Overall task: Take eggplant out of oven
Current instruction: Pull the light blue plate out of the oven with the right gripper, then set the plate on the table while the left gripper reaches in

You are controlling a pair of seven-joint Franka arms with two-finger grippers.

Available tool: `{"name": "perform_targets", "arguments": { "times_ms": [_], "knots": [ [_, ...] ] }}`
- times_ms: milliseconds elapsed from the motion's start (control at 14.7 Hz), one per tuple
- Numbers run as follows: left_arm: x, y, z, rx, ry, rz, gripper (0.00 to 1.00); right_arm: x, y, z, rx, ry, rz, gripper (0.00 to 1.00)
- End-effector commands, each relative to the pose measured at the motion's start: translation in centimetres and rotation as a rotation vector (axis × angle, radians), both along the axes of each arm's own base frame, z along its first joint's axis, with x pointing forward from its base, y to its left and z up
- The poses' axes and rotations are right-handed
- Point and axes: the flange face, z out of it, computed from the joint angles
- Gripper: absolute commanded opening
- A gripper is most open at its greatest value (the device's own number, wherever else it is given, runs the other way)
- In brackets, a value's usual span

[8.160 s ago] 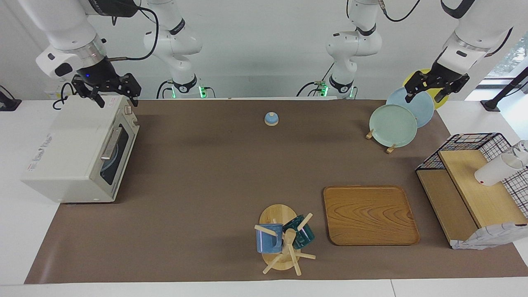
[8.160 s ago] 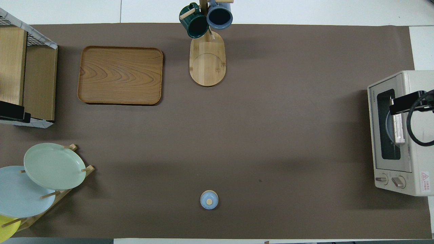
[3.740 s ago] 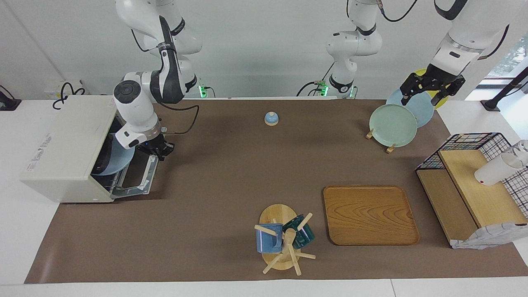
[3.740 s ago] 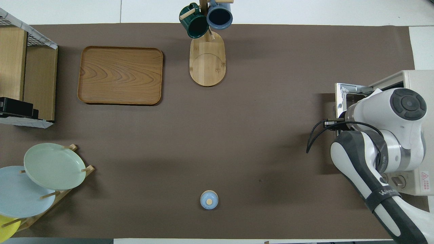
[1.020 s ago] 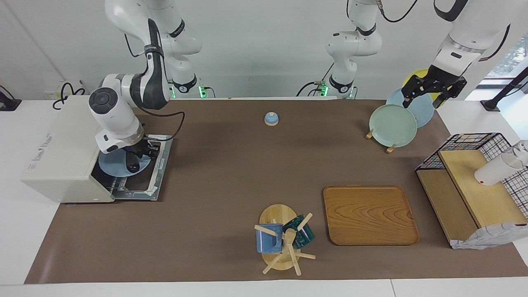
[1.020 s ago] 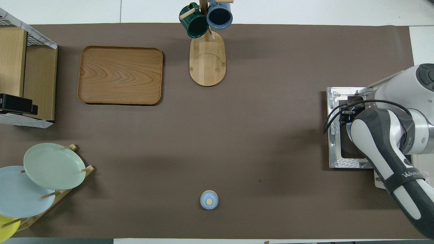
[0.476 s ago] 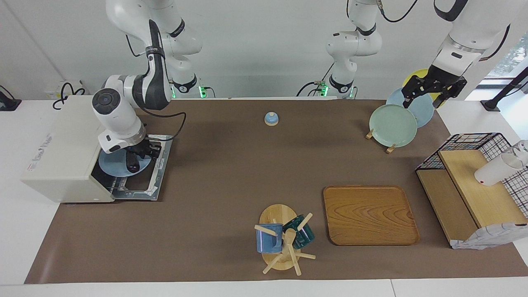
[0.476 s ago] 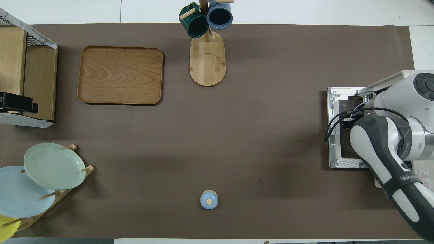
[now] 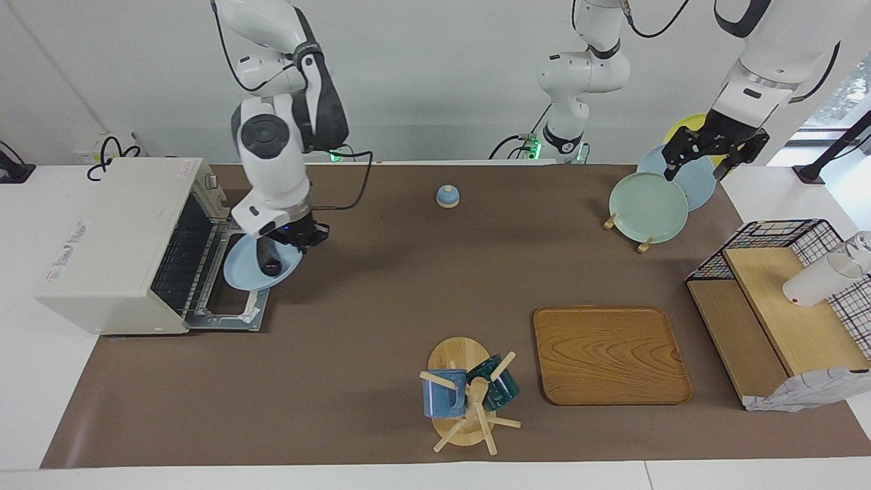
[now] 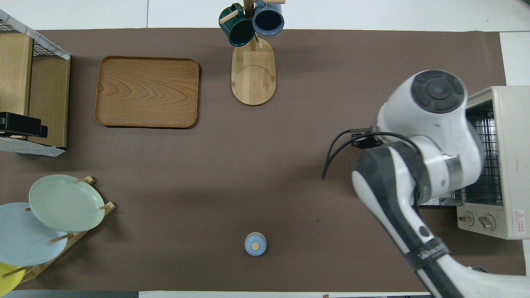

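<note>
Eggplant (image 9: 267,259) on the blue plate (image 9: 239,275), whose rim is clamped by the closed right gripper (image 9: 297,238), is best kept level and set well clear of the oven (image 9: 116,238); the left gripper (image 9: 711,153) is held open.

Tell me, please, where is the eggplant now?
In the facing view the eggplant lies on a light blue plate that the right gripper holds over the oven's open door.

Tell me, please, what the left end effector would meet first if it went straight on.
Probably the brown table top between the tray and the plate rack: the open left end effector points down clear of the plates, though depth is unclear.
</note>
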Motion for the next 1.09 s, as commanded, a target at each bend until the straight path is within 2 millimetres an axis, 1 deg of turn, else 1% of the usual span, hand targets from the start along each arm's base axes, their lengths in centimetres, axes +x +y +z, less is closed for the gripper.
{"name": "perform_targets", "arguments": {
  "times_ms": [0, 68, 136, 204, 272, 340, 408, 612, 680, 748, 816, 884, 952, 1020],
  "knots": [
    [-0.7, -0.1, 0.1, 0.009, -0.025, 0.004, 1.00, 1.2, 8.6, -0.1, -0.040, 0.002, -0.049, 0.00],
    [-0.7, -0.1, 0.1, 0.009, -0.025, 0.006, 1.00, 2.1, 11.4, -0.6, -0.060, 0.013, -0.061, 0.00],
    [-0.7, -0.1, 0.1, 0.009, -0.025, 0.007, 1.00, 1.9, 15.8, -1.1, -0.078, 0.020, -0.046, 0.00],
    [-0.7, -0.1, 0.2, 0.009, -0.027, 0.009, 1.00, 1.4, 19.6, -2.7, -0.095, 0.020, -0.053, 0.00],
    [-0.7, -0.1, 0.1, 0.009, -0.024, 0.009, 1.00, 0.8, 22.3, -4.2, -0.099, 0.002, -0.082, 0.00],
    [-0.7, -0.1, 0.0, 0.009, -0.025, 0.009, 1.00, -0.6, 26.1, -6.7, 0.019, -0.043, -0.051, 0.00],
    [-0.6, -0.2, -0.1, 0.009, -0.024, 0.009, 1.00, -1.2, 26.8, -7.1, 0.033, -0.045, -0.042, 0.00],
    [-0.4, -0.7, -0.6, 0.009, -0.012, -0.001, 1.00, -1.3, 27.2, -7.6, 0.058, -0.054, -0.052, 0.00],
    [-0.4, -0.8, -0.7, 0.009, -0.010, -0.002, 1.00, -1.2, 26.9, -8.4, 0.068, -0.055, -0.064, 0.06],
    [-0.2, -0.8, -0.8, 0.010, -0.009, -0.002, 1.00, -1.4, 27.2, -8.9, 0.083, -0.067, -0.061, 0.35],
    [-0.1, -0.9, -1.0, 0.010, -0.007, -0.004, 1.00, -1.3, 27.4, -8.7, 0.097, -0.083, -0.059, 0.44],
    [0.2, -1.2, -1.4, 0.008, -0.001, -0.004, 1.00, -1.1, 27.7, -7.8, 0.111, -0.099, -0.057, 0.51],
    [0.3, -1.6, -1.5, 0.005, 0.000, 0.006, 1.00, -1.0, 27.5, -6.6, 0.111, -0.105, -0.058, 0.57],
    [0.4, -1.8, -1.5, 0.001, -0.007, 0.023, 1.00, -1.1, 27.2, -4.4, 0.121, -0.110, -0.061, 0.57]
  ]
}}
